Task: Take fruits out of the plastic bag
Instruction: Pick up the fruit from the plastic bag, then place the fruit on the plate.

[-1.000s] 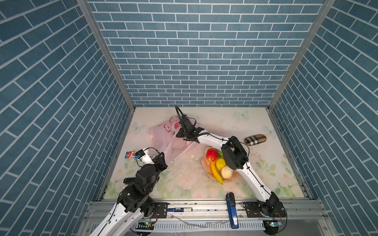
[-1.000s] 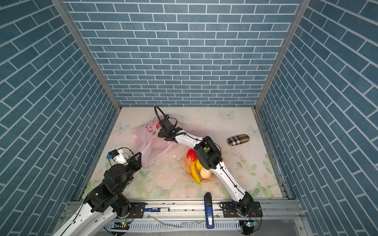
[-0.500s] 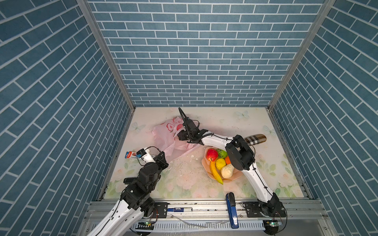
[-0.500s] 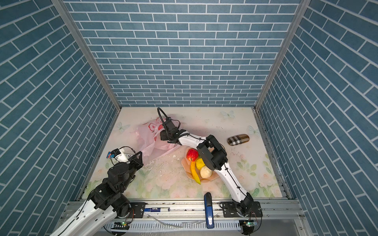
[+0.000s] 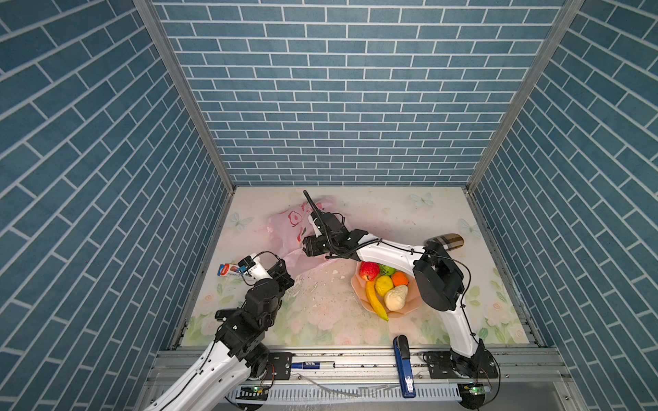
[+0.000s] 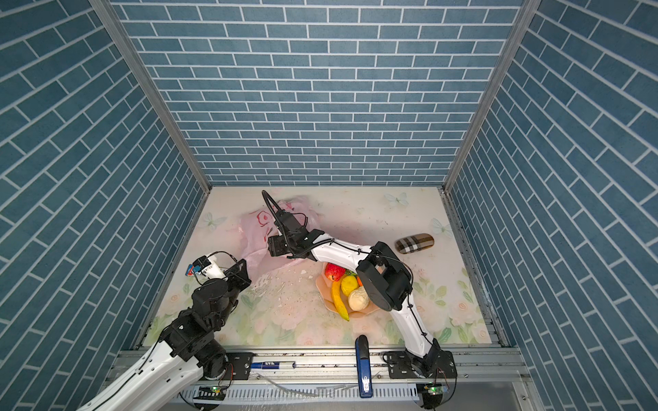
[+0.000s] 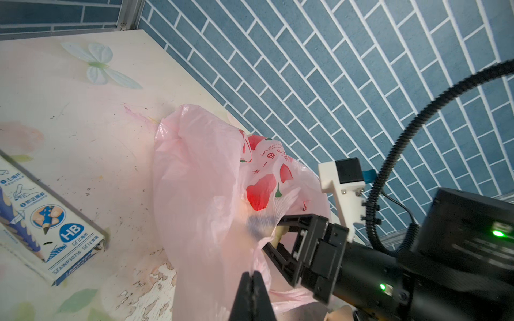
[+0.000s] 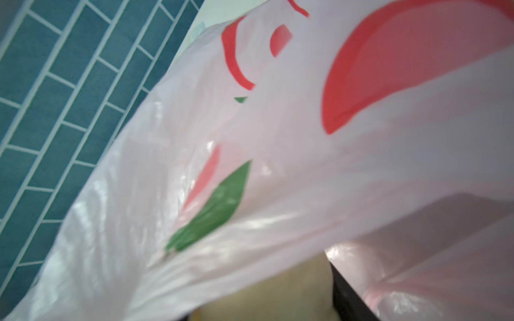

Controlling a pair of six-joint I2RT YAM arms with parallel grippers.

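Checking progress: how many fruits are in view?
7. In the bowl: apple, green fruit, orange, lemon, banana, cream lumpy fruit. A second cream fruit sits in the right gripper inside the bag. More may be hidden there.

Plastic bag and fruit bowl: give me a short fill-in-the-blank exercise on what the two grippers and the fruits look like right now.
1. The left gripper is ____ on an edge of the plastic bag.
2. The right gripper, reaching into the bag, grips a lumpy fruit coloured ____.
3. The bowl holds ____ fruits.
4. The banana in the bowl is ____.

Missing words: shut; cream; six; yellow.
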